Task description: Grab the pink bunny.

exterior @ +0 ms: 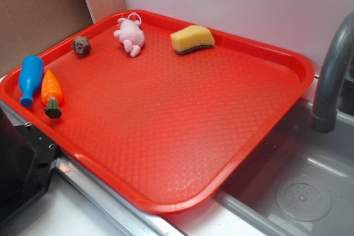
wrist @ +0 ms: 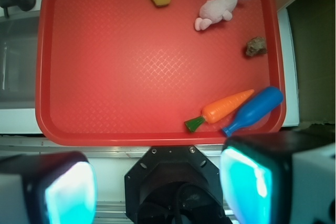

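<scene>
In the wrist view the gripper (wrist: pixel 157 187) is hanging spread wide, its two fingers, one at the left and one at the right (wrist: pixel 252 182), standing well apart along the bottom edge with nothing between them and nothing touching them. It is sitting over the white counter just outside the near rim of the red tray (wrist: pixel 105 77).

The pink bunny (wrist: pixel 218 9) is lying on its side at the far end of the tray, well apart from the gripper and off to the right of its centre line, with a thin white loop string trailing from its head. In the exterior view the bunny (exterior: pixel 130 35) is resting near the back rim, between a small brown rock-like lump (exterior: pixel 81 46) and the yellow sponge (exterior: pixel 192 39), touching neither.

An orange toy carrot (wrist: pixel 223 109) and a blue bottle-shaped toy (wrist: pixel 254 110) are lying side by side much nearer the gripper, at the tray's near right corner. A grey faucet (exterior: pixel 332 75) is standing over the sink (exterior: pixel 298 192) beside the tray.
</scene>
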Robot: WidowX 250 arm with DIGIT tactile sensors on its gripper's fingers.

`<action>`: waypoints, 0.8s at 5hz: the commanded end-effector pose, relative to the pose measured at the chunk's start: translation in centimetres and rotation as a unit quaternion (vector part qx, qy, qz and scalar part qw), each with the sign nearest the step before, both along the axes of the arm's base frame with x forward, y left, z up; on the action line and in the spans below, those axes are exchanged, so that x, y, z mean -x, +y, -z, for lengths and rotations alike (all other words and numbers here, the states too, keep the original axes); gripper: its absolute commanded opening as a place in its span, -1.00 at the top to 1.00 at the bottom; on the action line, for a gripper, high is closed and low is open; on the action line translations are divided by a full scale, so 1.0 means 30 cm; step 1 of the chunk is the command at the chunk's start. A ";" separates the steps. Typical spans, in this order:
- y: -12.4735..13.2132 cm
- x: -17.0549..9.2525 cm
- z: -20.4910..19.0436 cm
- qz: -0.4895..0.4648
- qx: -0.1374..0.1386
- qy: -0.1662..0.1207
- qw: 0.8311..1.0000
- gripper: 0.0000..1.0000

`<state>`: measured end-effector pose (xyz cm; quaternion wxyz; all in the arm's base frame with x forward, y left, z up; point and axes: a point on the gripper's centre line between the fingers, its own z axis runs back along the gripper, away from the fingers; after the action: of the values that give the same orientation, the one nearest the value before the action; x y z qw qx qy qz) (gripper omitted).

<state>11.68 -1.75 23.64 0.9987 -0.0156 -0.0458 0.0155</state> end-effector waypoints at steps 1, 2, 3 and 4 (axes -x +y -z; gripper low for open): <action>0.000 0.000 0.000 0.000 0.000 0.000 1.000 -1.00; 0.106 -0.080 0.167 -0.064 -0.028 0.035 0.997 -1.00; 0.233 -0.239 0.286 -0.168 -0.027 -0.019 0.985 -1.00; 0.350 -0.358 0.356 -0.249 -0.045 -0.090 0.963 -1.00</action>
<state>22.04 7.50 11.80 0.9603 0.0378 -0.1168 0.2507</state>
